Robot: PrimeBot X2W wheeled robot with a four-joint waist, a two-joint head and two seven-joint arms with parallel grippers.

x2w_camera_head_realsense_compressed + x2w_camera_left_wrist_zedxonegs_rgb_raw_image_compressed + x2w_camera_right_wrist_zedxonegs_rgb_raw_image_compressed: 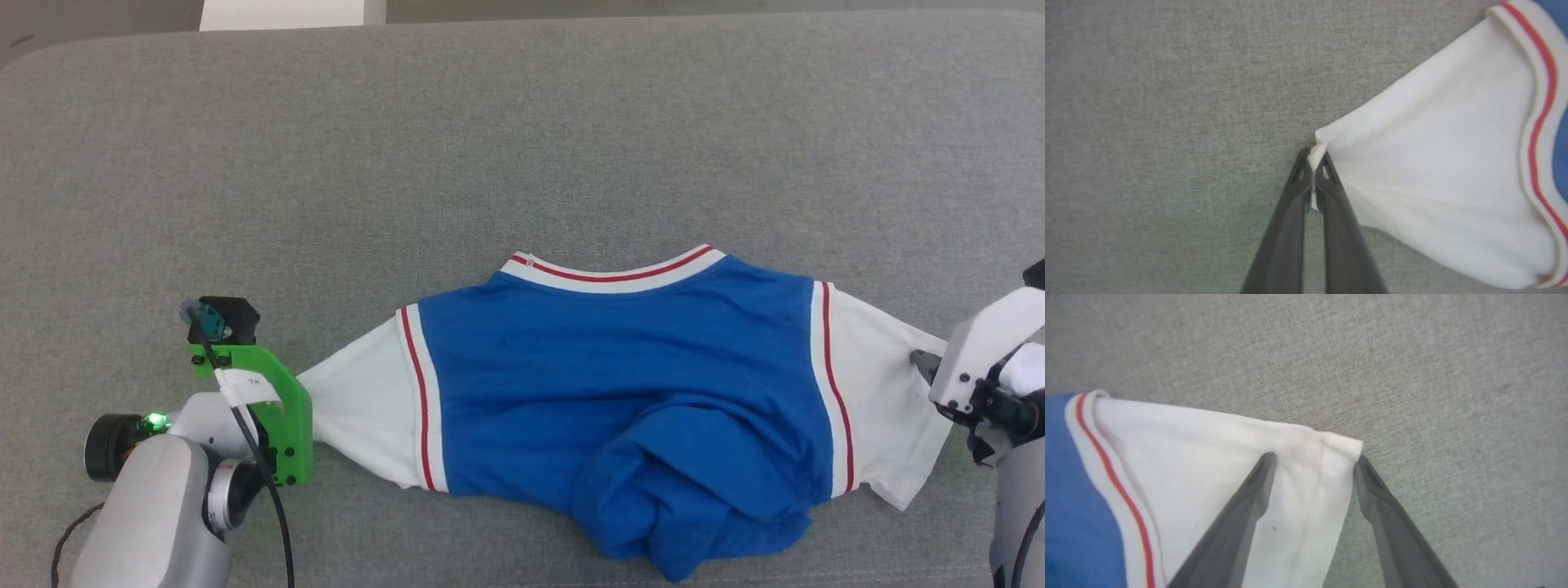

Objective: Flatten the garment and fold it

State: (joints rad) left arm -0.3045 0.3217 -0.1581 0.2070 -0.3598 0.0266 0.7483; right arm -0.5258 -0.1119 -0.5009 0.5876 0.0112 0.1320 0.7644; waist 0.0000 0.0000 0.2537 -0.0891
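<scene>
Blue garment point(571, 367) lies stretched sideways across the grey desk point(522, 147), collar away from the robot, lower body bunched in a heap by the near edge. Left end effector point(1314, 161) is pinched tight on the tip of the left sleeve point(1433, 183). Right end effector point(1314, 461) stands wide, straddling the hem corner of the right sleeve point(1208, 449), possibly touching it

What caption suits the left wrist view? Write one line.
Left gripper pinching the white sleeve corner of the shirt on a grey fabric surface.
</scene>
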